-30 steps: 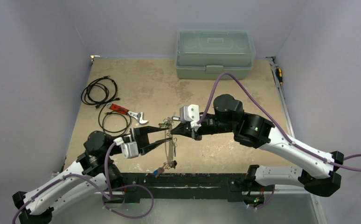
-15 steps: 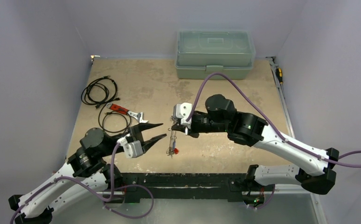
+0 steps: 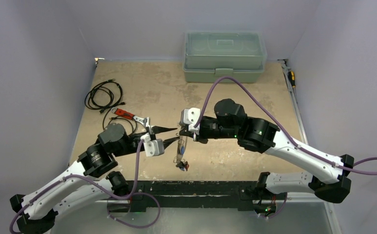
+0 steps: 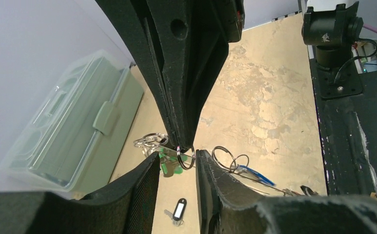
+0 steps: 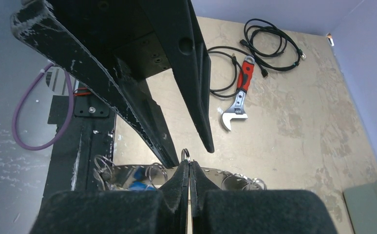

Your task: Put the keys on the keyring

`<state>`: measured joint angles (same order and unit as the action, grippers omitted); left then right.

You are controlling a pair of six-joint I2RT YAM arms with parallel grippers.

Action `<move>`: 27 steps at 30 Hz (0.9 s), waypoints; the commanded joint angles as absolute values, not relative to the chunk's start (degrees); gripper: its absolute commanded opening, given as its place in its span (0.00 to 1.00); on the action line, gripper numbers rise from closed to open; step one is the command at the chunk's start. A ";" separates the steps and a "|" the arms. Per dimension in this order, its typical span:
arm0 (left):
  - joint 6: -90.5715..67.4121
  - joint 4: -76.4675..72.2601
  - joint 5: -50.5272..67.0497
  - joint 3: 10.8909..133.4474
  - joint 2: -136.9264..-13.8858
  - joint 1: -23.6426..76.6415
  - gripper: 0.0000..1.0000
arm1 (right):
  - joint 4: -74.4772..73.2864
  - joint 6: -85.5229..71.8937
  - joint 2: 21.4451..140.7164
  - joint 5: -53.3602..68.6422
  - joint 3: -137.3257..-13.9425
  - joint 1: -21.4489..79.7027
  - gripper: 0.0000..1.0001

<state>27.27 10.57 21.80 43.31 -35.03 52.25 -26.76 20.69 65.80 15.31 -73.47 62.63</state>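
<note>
My right gripper (image 3: 180, 132) is shut on the top of the keyring (image 3: 179, 152), a flat metal strip that hangs below it with rings and keys (image 3: 182, 165) along it. In the right wrist view the shut fingertips (image 5: 189, 166) pinch a small split ring (image 5: 185, 155), with the keyring's metal (image 5: 216, 174) and a blue key (image 5: 135, 178) behind them. My left gripper (image 3: 176, 135) is open, its fingers on either side of that ring (image 4: 185, 157). A green key (image 4: 169, 166) and a blue key (image 4: 255, 175) hang close by. One dark-tagged key (image 4: 178, 210) lies on the table.
A green toolbox (image 3: 224, 56) stands at the back. A red-handled wrench (image 3: 134, 118) and coiled black cables (image 3: 103, 95) lie at the left. The arms' black base rail (image 3: 201, 187) runs along the near edge.
My left gripper drew back left from the keyring, then came forward again and now brackets the small ring. My right gripper shifted slightly and the keyring now hangs from it alone.
</note>
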 commanded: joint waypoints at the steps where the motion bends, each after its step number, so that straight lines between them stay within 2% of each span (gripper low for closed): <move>1: 28.00 10.22 21.94 46.49 -36.67 52.35 0.31 | -24.64 21.70 63.72 15.34 -74.14 62.84 0.00; 10: 27.51 10.08 21.73 47.33 -39.09 52.35 0.20 | -23.84 22.25 63.49 16.16 -73.24 62.84 0.00; 11: 27.56 10.10 21.65 47.32 -39.25 52.37 0.18 | -23.82 22.29 63.40 16.21 -73.15 62.84 0.00; 13: 27.72 10.19 21.62 47.21 -39.57 52.30 0.04 | -23.73 22.40 63.30 16.39 -73.04 62.84 0.00; 14: 27.78 10.19 21.60 47.18 -39.74 52.32 0.00 | -23.63 22.41 63.28 16.47 -73.04 62.84 0.00; 21: 27.18 5.27 19.80 43.69 -38.94 52.31 0.00 | -21.43 22.22 61.67 16.49 -71.89 62.84 0.00; 23: 26.45 1.97 18.96 41.82 -38.30 52.35 0.00 | -20.61 20.52 60.92 16.51 -71.05 62.84 0.16; 25: 25.64 -2.16 18.75 39.98 -37.78 52.30 0.00 | -20.44 19.37 60.62 16.39 -70.89 62.84 0.41; 26: 25.12 -4.13 18.81 39.22 -37.57 52.24 0.00 | -20.60 19.22 60.56 16.08 -71.04 62.84 0.51; 27: 24.82 -5.28 18.93 38.60 -37.40 52.28 0.00 | -20.99 19.09 60.51 15.24 -71.18 62.84 0.56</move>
